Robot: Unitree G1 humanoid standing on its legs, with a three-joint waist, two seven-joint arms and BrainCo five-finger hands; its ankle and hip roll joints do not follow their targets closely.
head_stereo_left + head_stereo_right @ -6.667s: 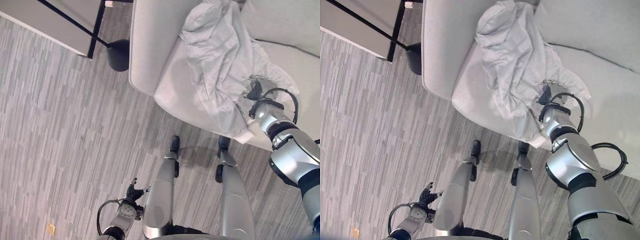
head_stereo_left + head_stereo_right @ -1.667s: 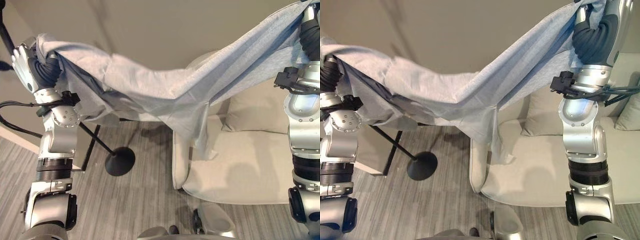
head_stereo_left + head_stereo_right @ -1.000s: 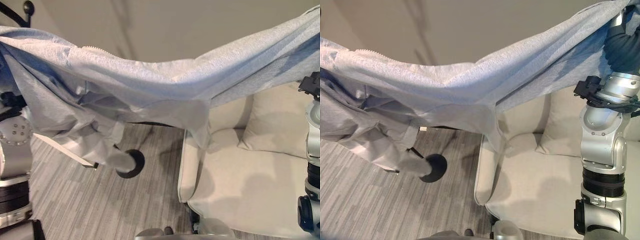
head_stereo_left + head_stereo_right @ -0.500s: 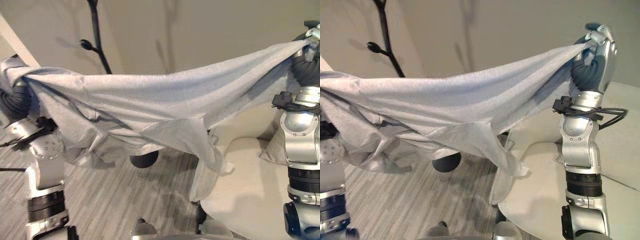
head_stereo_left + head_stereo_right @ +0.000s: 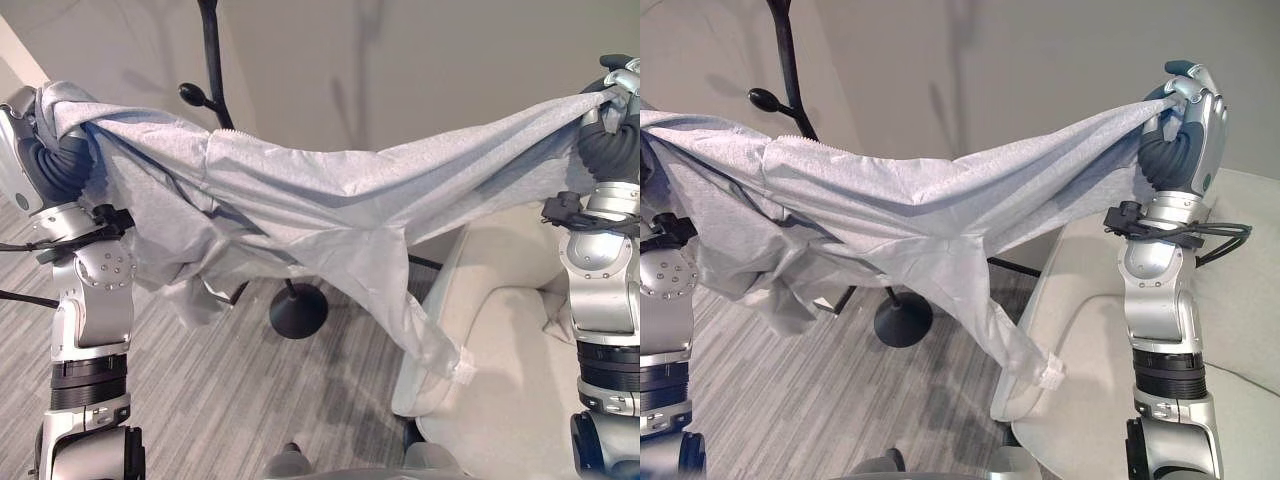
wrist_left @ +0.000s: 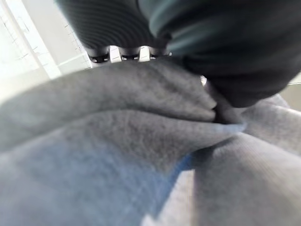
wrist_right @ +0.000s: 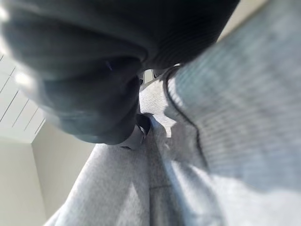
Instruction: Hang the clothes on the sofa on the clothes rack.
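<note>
Your right hand [image 5: 1185,125] is clenched on one end of the grey hooded garment [image 5: 330,215]: the fingers curl over the cloth at the top of the fist. Your left hand [image 5: 45,140] grips the other end the same way; in the left wrist view the cloth bunches right under the fingers [image 6: 124,54] and against the thumb.

Both forearms stand nearly upright, hands raised high and well apart, so the garment hangs stretched between them like a sagging line. Its middle droops, and a sleeve with a white cuff dangles from the sag to beside the front edge of the sofa [image 5: 500,360]. The garment is clear of the sofa and carried in the air in front of the black clothes rack [image 5: 212,60], whose pole rises behind the cloth near your left hand. One knobbed peg sticks out just above the cloth's upper edge. The rack's round base [image 5: 298,310] sits on the striped floor [image 5: 200,390] below the sag.

Compared with half a second ago, the rack pole stands more upright in view and nearer the cloth's left part, and your left hand holds its end higher. The dangling sleeve hangs lower.
</note>
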